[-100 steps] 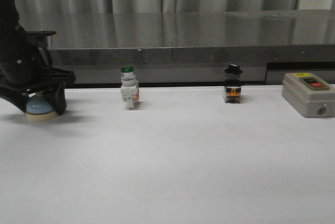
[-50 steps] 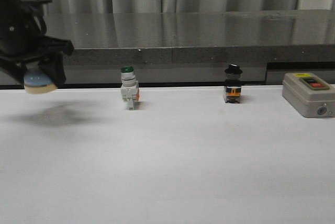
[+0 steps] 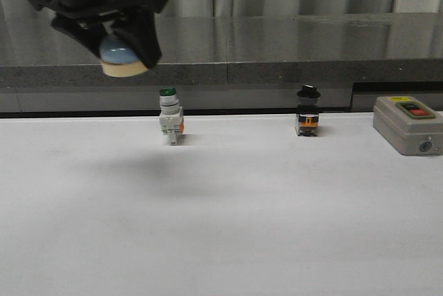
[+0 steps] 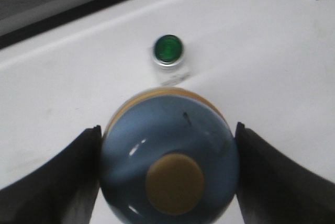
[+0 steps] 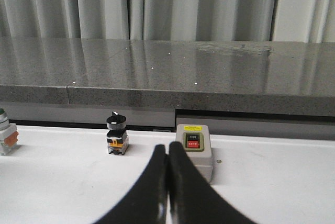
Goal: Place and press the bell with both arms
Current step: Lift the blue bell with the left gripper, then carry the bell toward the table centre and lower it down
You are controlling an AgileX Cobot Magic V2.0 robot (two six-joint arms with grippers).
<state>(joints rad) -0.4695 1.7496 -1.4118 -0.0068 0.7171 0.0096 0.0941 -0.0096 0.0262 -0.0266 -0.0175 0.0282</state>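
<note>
The left gripper (image 3: 123, 45) is up in the air, high over the white table (image 3: 228, 206). Its two dark fingers (image 4: 52, 182) squeeze the sides of the bell (image 3: 122, 57). The bell is blue and round on top, with a cream base and a dark gold button (image 4: 174, 183). It touches nothing but the fingers. A soft shadow lies on the table under it.

Just past the bell, down on the table, stands a little white switch (image 3: 170, 124) with a green cap (image 4: 168, 49). It stands straight up, near the back edge of the table.

The right gripper (image 5: 168, 182) is up in the air too, and its two fingers are pressed tight together with nothing between them. Beyond it sits a grey box (image 5: 194, 150) with a red button. Beside that box stands a small black knob switch (image 5: 116, 139). Behind the table runs a dark grey shelf (image 3: 277, 50), and grey curtains (image 5: 172, 4) hang at the back.
</note>
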